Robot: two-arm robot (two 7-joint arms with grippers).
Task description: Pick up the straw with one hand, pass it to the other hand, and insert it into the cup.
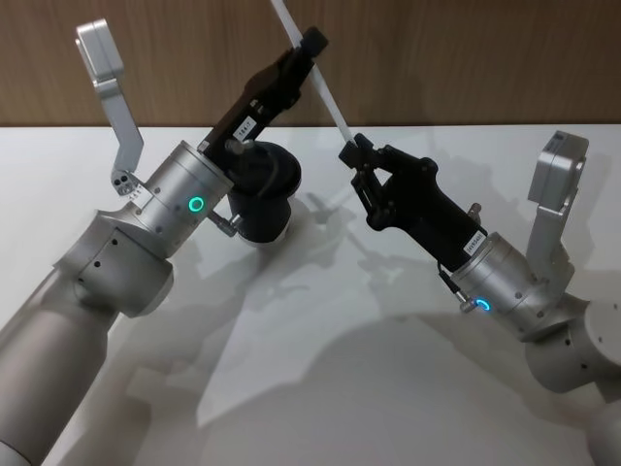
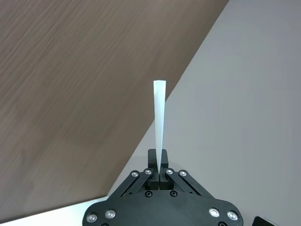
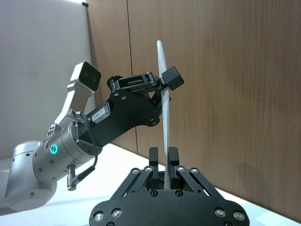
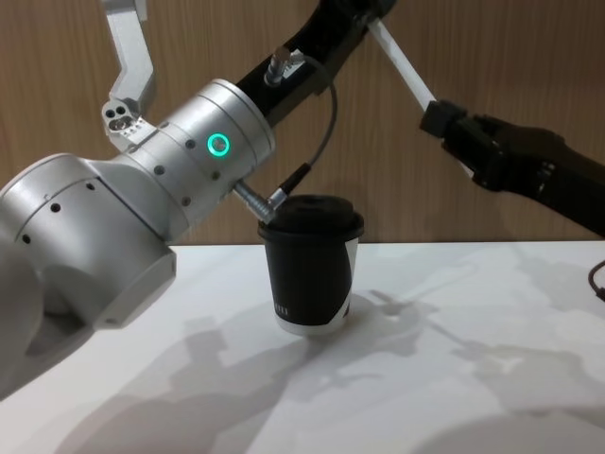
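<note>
Above the white tabletop [image 1: 320, 320], the long, thin, white translucent plastic straw [image 1: 327, 97] hangs in the air on a slant. Its upper end runs out of the top of the head view and its lower end points down toward the robot's right. The left gripper [image 1: 310, 44], a long black 2-fingered gripper on a silver cylindrical wrist with a green glowing ring, reaches up and forward in front of the brown wood-panelled wall [image 1: 437, 58]. Its jaws are clenched on the straw. In the left wrist view the 2 fingers [image 2: 153, 160] press against the straw from both sides.

The right gripper [image 1: 351, 153], black and 2-fingered, meets the straw's lower end from the right. In the right wrist view its 2 fingers [image 3: 154, 162] stand on either side of the straw with a narrow gap showing on each side, so these jaws are released around the straw rather than pinching it.

The black paper coffee cup [image 4: 310, 274], with a black domed lid and a white wedge low on its side, stands upright on the tabletop beneath the left arm's wrist. The straw is well above the cup and apart from it.
</note>
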